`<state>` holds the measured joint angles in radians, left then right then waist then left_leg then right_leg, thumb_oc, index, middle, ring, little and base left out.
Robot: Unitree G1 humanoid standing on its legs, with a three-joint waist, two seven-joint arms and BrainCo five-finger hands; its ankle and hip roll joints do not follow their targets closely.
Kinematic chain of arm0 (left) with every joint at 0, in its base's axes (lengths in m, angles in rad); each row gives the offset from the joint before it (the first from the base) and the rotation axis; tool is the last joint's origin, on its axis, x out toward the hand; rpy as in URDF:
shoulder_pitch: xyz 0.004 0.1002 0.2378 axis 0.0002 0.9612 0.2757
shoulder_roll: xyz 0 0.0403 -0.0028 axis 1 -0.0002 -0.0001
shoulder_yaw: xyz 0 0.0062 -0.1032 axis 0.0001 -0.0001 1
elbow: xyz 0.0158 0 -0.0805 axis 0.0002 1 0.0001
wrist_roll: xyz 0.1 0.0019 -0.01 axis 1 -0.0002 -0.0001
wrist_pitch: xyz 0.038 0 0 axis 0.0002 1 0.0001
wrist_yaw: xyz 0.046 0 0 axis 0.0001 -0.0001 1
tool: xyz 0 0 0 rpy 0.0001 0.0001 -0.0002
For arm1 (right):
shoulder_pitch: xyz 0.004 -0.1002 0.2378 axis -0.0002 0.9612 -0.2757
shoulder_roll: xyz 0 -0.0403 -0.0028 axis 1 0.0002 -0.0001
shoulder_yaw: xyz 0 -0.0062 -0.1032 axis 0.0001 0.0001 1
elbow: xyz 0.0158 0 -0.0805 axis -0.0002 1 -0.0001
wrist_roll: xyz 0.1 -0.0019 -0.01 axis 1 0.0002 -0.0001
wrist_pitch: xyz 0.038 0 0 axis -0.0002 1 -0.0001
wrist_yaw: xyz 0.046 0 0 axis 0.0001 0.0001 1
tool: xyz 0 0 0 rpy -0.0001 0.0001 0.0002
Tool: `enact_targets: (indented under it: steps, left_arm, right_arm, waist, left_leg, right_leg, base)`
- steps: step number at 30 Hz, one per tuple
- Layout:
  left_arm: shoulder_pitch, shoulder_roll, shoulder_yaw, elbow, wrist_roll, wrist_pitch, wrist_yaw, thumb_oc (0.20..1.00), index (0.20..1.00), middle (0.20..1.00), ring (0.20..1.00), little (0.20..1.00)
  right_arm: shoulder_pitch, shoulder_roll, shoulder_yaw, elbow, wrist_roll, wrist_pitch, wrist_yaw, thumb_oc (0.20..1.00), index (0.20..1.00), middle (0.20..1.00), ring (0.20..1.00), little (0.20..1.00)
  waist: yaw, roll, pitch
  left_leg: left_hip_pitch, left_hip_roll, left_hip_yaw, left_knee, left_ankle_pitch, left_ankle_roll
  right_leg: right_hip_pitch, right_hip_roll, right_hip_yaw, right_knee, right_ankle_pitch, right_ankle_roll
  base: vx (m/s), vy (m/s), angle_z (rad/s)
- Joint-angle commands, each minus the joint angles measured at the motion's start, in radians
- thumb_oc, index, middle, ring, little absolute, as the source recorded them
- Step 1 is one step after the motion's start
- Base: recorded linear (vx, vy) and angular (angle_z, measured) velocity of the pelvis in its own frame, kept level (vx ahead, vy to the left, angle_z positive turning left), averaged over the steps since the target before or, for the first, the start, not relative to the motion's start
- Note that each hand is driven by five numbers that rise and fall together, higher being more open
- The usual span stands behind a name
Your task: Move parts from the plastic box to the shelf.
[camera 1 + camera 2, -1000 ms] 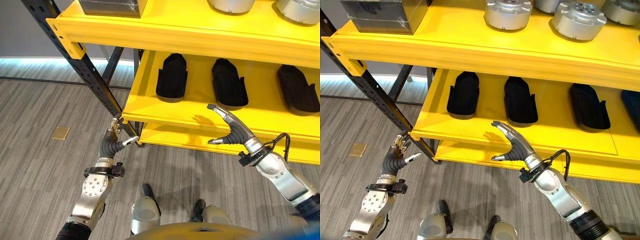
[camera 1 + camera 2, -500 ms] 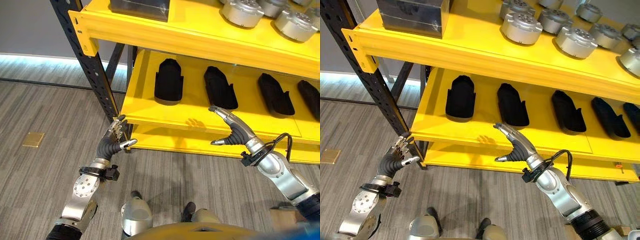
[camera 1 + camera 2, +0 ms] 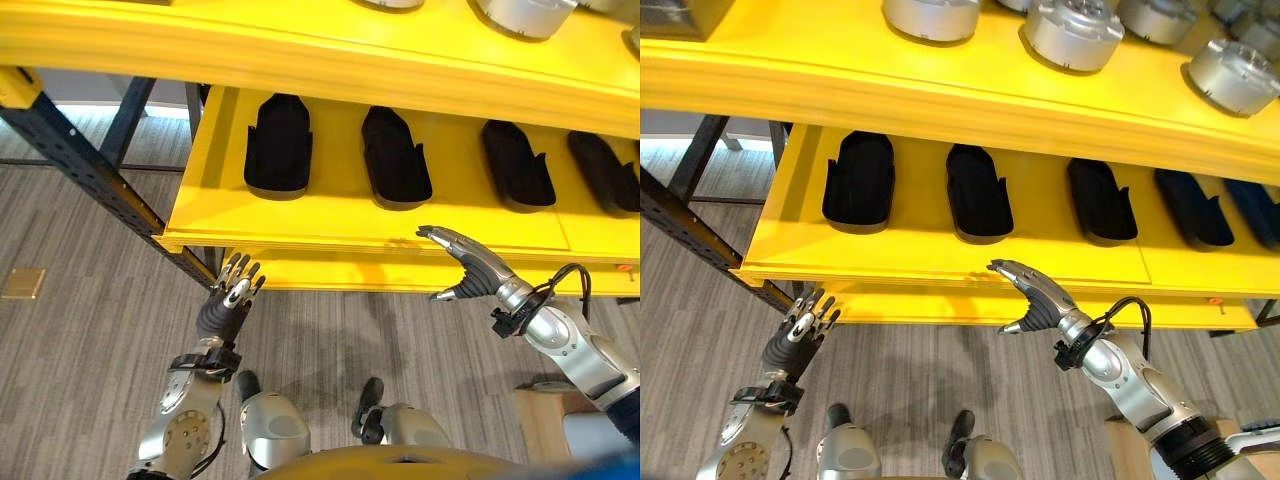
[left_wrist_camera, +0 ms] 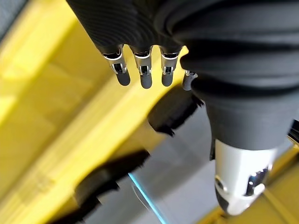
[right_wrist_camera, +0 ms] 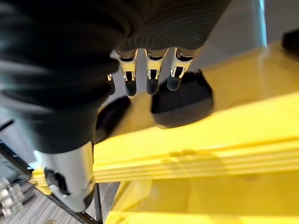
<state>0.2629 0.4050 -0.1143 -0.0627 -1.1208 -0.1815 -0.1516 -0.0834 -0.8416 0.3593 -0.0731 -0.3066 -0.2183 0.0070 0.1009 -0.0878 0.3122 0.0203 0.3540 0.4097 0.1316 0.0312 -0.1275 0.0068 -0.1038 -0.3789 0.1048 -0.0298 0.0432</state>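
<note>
Right hand (image 3: 1035, 300): fingers lying straight and apart, carrying nothing, hovering at the front lip of the yellow metal shelf (image 3: 940, 262), likely free after a placement. Left hand (image 3: 228, 302): fingers spreading, idling below the shelf corner. Black moulded plastic parts (image 3: 978, 190): sitting side by side on the shelf board, spacing keeping each reachable. Round silver metal housings (image 3: 1072, 32): occupying the tier above

Yellow shelf (image 3: 940, 255) on a dark perforated upright (image 3: 90, 180), middle level carrying a row of black moulded parts (image 3: 978, 190) set side by side and apart, upper level (image 3: 840, 75) carrying round silver-grey metal parts (image 3: 1075, 35), grey wood-pattern floor (image 3: 70, 380) below
</note>
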Motion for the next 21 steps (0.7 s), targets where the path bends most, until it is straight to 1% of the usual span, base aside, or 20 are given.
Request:
enact_targets:
  steps: [1,2,4,5,6,7,9,11,12,13,16,21]
  left_arm:
    - [-0.023,0.044,0.016,-0.061,-0.012,-0.082,-0.025,1.0,1.0,1.0,1.0,1.0]
    - [-0.028,0.043,0.015,-0.063,0.012,-0.087,-0.02,1.0,1.0,1.0,1.0,1.0]
    - [-0.037,0.044,0.009,-0.062,0.012,-0.072,0.008,1.0,1.0,1.0,1.0,1.0]
    - [-0.045,0.046,0.007,-0.057,0.039,-0.089,0.022,1.0,1.0,1.0,1.0,1.0]
    - [-0.048,0.046,0.007,-0.055,0.049,-0.089,0.026,1.0,1.0,1.0,1.0,1.0]
    - [-0.054,0.047,0.005,-0.05,0.048,-0.069,0.041,1.0,1.0,1.0,1.0,1.0]
    - [-0.06,0.047,0.005,-0.042,0.038,-0.067,0.035,1.0,1.0,1.0,1.0,1.0]
    - [-0.074,0.049,0.006,-0.037,0.063,-0.058,0.029,1.0,1.0,1.0,1.0,1.0]
    - [-0.087,0.051,0.003,-0.037,0.057,-0.043,0.026,1.0,1.0,1.0,1.0,1.0]
    - [-0.092,0.057,0.007,-0.038,0.04,-0.007,0.026,1.0,1.0,1.0,1.0,1.0]
    - [-0.103,0.059,0.01,-0.034,0.044,-0.004,0.047,1.0,1.0,1.0,1.0,1.0]
    - [-0.119,0.062,0.036,-0.044,0.022,-0.035,0.056,1.0,1.0,1.0,1.0,1.0]
  right_arm:
    - [-0.071,0.003,-0.019,-0.032,0.001,-0.002,-0.009,1.0,1.0,1.0,1.0,1.0]
    - [-0.077,0.001,-0.015,-0.025,-0.002,0.0,-0.02,1.0,1.0,1.0,1.0,1.0]
    - [-0.085,-0.005,-0.007,-0.001,0.003,0.001,-0.048,1.0,1.0,1.0,1.0,1.0]
    - [-0.095,0.004,0.001,0.022,-0.003,-0.007,-0.062,1.0,1.0,1.0,1.0,1.0]
    - [-0.097,0.006,0.002,0.028,-0.003,-0.01,-0.065,1.0,1.0,1.0,1.0,1.0]
    - [-0.103,0.014,0.007,0.047,-0.013,-0.023,-0.076,1.0,1.0,1.0,1.0,1.0]
    - [-0.113,0.023,0.014,0.065,-0.028,-0.034,-0.083,1.0,1.0,1.0,1.0,1.0]
    - [-0.135,0.038,0.027,0.089,-0.046,-0.032,-0.092,1.0,1.0,1.0,1.0,1.0]
    - [-0.159,0.052,0.038,0.119,-0.063,-0.028,-0.097,1.0,1.0,1.0,1.0,1.0]
    - [-0.181,0.059,0.05,0.14,-0.072,-0.024,-0.101,1.0,1.0,1.0,1.0,1.0]
    - [-0.203,0.071,0.06,0.158,-0.089,-0.007,-0.103,1.0,1.0,1.0,1.0,1.0]
    - [-0.254,0.085,0.082,0.219,-0.125,0.004,-0.101,1.0,1.0,1.0,1.0,1.0]
  waist:
    - [0.038,-0.036,-0.011]
    - [0.039,-0.036,-0.01]
    - [0.036,-0.033,-0.01]
    - [0.033,-0.028,-0.01]
    - [0.033,-0.026,-0.011]
    - [0.033,-0.02,-0.01]
    - [0.033,-0.014,-0.008]
    - [0.036,-0.003,-0.004]
    - [0.039,0.006,0.003]
    - [0.041,0.014,0.009]
    - [0.044,0.022,0.02]
    - [0.057,0.034,0.043]
  left_leg:
    - [-0.021,-0.026,-0.037,0.043,-0.029,0.005]
    - [-0.021,-0.021,-0.036,0.044,-0.028,0.003]
    - [-0.019,-0.014,-0.032,0.046,-0.028,0.001]
    - [-0.017,-0.01,-0.029,0.049,-0.027,0.001]
    - [-0.017,-0.009,-0.028,0.051,-0.027,0.0]
    - [-0.019,-0.007,-0.027,0.056,-0.028,0.0]
    - [-0.019,-0.007,-0.027,0.059,-0.028,0.001]
    - [-0.024,-0.007,-0.025,0.066,-0.03,0.004]
    - [-0.031,-0.007,-0.024,0.075,-0.035,0.006]
    - [-0.039,-0.007,-0.022,0.083,-0.037,0.008]
    - [-0.048,-0.007,-0.022,0.094,-0.04,0.011]
    - [-0.075,-0.005,-0.026,0.113,-0.045,0.014]
  right_leg:
    - [0.031,-0.11,-0.053,0.072,-0.021,0.092]
    - [0.029,-0.111,-0.054,0.077,-0.023,0.09]
    - [0.023,-0.111,-0.056,0.086,-0.025,0.088]
    - [0.016,-0.115,-0.055,0.096,-0.026,0.088]
    - [0.014,-0.116,-0.055,0.099,-0.027,0.088]
    - [0.009,-0.121,-0.056,0.108,-0.028,0.088]
    - [0.004,-0.127,-0.056,0.115,-0.028,0.089]
    - [-0.005,-0.139,-0.06,0.128,-0.028,0.093]
    - [-0.016,-0.152,-0.065,0.145,-0.031,0.096]
    - [-0.027,-0.161,-0.068,0.158,-0.032,0.098]
    - [-0.04,-0.173,-0.071,0.177,-0.034,0.1]
    - [-0.064,-0.191,-0.079,0.205,-0.042,0.101]
  base:
    - [0.03,-0.066,0.05]
    - [0.04,-0.079,0.07]
    - [0.04,-0.051,0.06]
    - [0.04,-0.016,0.04]
    - [0.05,-0.006,0.03]
    - [0.0,0.0,0.0]
    - [0.0,0.0,0.0]
    - [0.01,0.019,0.02]
    - [0.0,0.041,0.04]
    - [0.0,0.041,0.07]
    - [-0.01,0.016,0.04]
    - [-0.01,-0.001,0.0]
